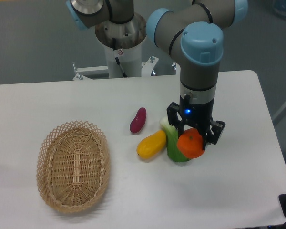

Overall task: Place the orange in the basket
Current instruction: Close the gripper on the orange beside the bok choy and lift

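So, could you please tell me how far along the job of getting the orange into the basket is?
Done: the claw appears closed around the orange, high above the green vegetable and yellow fruit. In hand: the orange looks gripped and has left the table. Left: carrying it across to the basket, which is empty, and releasing it.

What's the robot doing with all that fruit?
The robot arm's tool has closed around the orange, high above a green vegetable and a yellow fruit. A small purple vegetable lies a little farther back. The wicker basket sits empty on the left side of the white table, so the orange hasn't gone in yet.
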